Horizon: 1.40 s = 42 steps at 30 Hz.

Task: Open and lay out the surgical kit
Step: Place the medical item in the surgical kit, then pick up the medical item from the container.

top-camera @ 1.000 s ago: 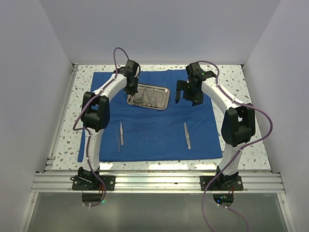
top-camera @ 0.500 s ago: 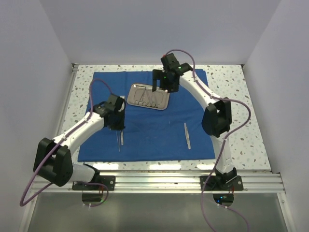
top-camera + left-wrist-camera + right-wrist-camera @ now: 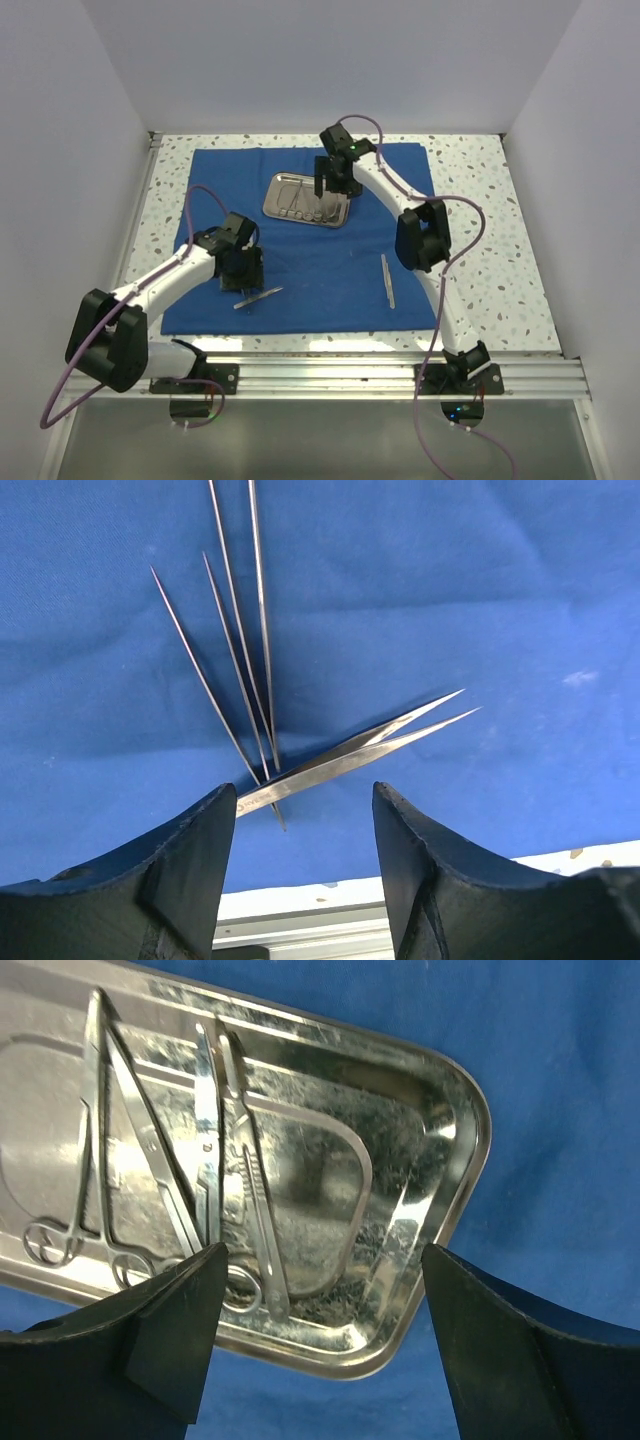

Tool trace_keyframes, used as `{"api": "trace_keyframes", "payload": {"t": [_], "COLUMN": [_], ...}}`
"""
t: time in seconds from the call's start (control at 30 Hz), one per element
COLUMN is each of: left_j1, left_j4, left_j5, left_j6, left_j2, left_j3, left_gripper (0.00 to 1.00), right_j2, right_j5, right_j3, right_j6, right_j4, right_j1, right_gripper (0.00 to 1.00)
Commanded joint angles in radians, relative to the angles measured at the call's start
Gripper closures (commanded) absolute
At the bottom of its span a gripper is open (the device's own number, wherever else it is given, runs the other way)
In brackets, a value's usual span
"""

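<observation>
The royal-blue cloth [image 3: 330,255] lies spread flat on the table. The shiny steel tray [image 3: 272,205] sits at its back middle, holding ring-handled scissors [image 3: 110,1160] and other thin instruments [image 3: 245,1170]. My right gripper [image 3: 331,192] hovers over the tray's right end [image 3: 455,1175], jaws open [image 3: 322,1252] and empty. My left gripper [image 3: 244,282] stands open [image 3: 303,792] over the cloth's near left. Just beyond its fingertips a broad pair of tweezers [image 3: 330,765] lies slantwise across thinner silver tweezers [image 3: 262,630]. Another pair of tweezers [image 3: 388,281] lies on the cloth's near right.
The speckled tabletop [image 3: 490,250] shows round the cloth. An aluminium rail [image 3: 330,375] runs along the near edge, and white walls close in on both sides and behind.
My left arm swung from the tray to the near left of the cloth and its jaws opened, leaving tweezers lying slantwise there. My right arm moved left over the tray.
</observation>
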Motion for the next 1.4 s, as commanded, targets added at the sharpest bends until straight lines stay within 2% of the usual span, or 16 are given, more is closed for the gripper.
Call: {"api": "trace_keyframes", "payload": {"t": [0.0, 0.3, 0.5, 0.6, 0.63, 0.77, 1.0, 1.13, 1.2, 1.33, 1.37], "left_j1": [-0.003, -0.002, -0.002, -0.002, -0.002, -0.002, 0.006, 0.011, 0.011, 0.011, 0.011], "left_j4": [-0.002, -0.013, -0.024, -0.025, -0.025, -0.025, -0.018, -0.004, 0.001, 0.006, 0.004], "left_j5": [-0.014, -0.032, -0.039, -0.043, -0.045, -0.055, -0.083, -0.072, -0.065, -0.062, -0.062], "left_j6": [-0.023, -0.001, 0.02, 0.034, 0.042, 0.057, 0.097, 0.109, 0.112, 0.117, 0.117], "left_j2": [-0.036, -0.04, -0.035, -0.03, -0.026, -0.02, 0.002, 0.017, 0.025, 0.033, 0.033], "left_j3": [0.042, 0.037, 0.04, 0.037, 0.039, 0.045, 0.058, 0.054, 0.054, 0.052, 0.054], "left_gripper": [0.39, 0.4, 0.41, 0.41, 0.41, 0.41, 0.41, 0.42, 0.42, 0.43, 0.43], "right_j2": [0.02, 0.061, 0.138, 0.132, 0.129, 0.099, -0.04, -0.072, -0.072, -0.071, -0.071], "right_j5": [0.064, 0.092, 0.165, 0.184, 0.19, 0.198, 0.113, 0.07, 0.046, -0.006, -0.011], "right_j3": [0.081, 0.059, 0.144, 0.103, 0.077, 0.003, -0.257, -0.302, -0.313, -0.342, -0.345], "right_j6": [-0.028, -0.029, -0.063, -0.052, -0.052, -0.023, 0.044, 0.067, 0.078, 0.103, 0.107], "right_j4": [-0.017, -0.011, -0.074, -0.074, -0.076, -0.089, -0.024, -0.014, -0.016, 0.007, 0.015], "right_j1": [0.02, 0.052, 0.075, 0.075, 0.075, 0.068, 0.069, 0.068, 0.068, 0.068, 0.068], "right_gripper": [0.18, 0.2, 0.2, 0.25, 0.3, 0.41, 0.43, 0.48, 0.54, 0.55, 0.6]}}
